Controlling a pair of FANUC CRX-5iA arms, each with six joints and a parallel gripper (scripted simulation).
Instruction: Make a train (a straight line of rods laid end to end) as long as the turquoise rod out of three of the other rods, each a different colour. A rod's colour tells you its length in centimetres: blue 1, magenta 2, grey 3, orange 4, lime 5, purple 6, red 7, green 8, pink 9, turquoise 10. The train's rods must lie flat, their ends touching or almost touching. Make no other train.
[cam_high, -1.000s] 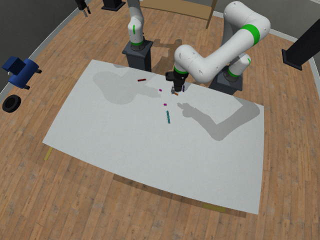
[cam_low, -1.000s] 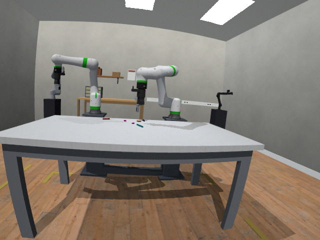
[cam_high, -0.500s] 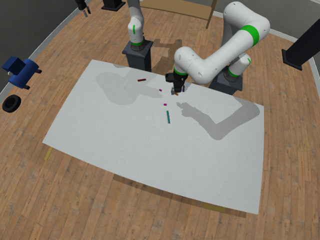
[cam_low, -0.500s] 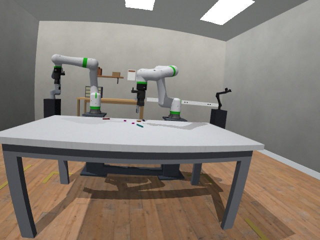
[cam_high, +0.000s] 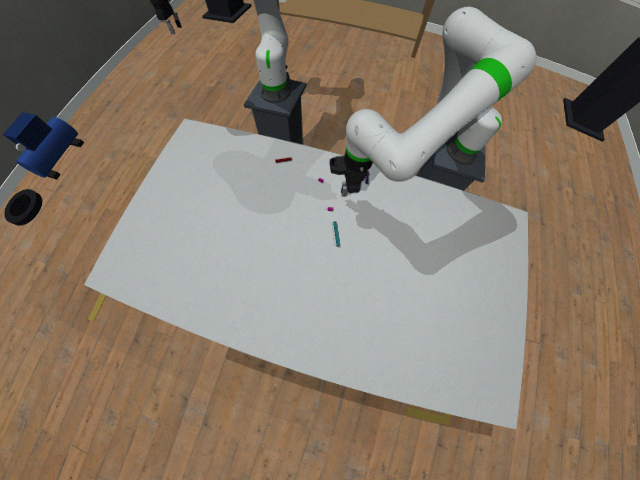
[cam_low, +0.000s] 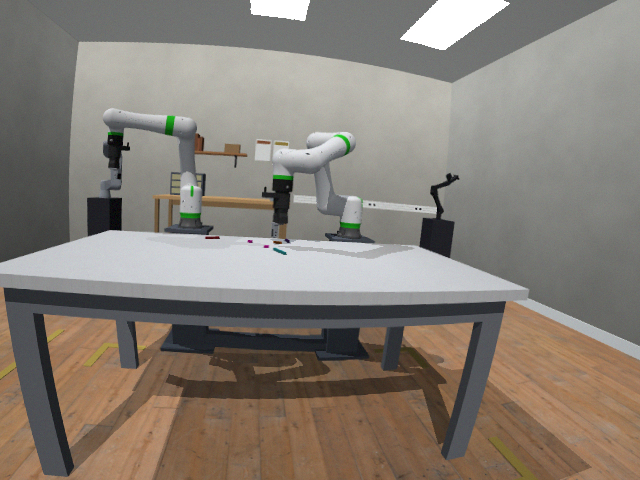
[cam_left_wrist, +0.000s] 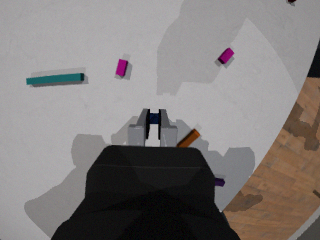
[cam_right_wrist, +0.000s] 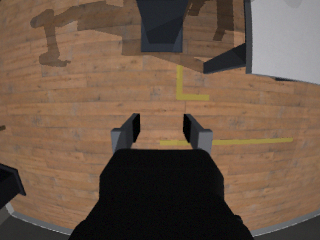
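Observation:
My left gripper is shut on the small blue rod and holds it above the table. The orange rod lies close by, partly covered in the left wrist view and hidden in the top view. The purple rod lies beyond it, partly hidden. The turquoise rod lies flat, with one magenta rod off its end. My right gripper is open and empty, over the floor.
A second magenta rod and a red rod lie toward the arms' side of the white table. The table edge near the arm pedestals is close to the purple rod.

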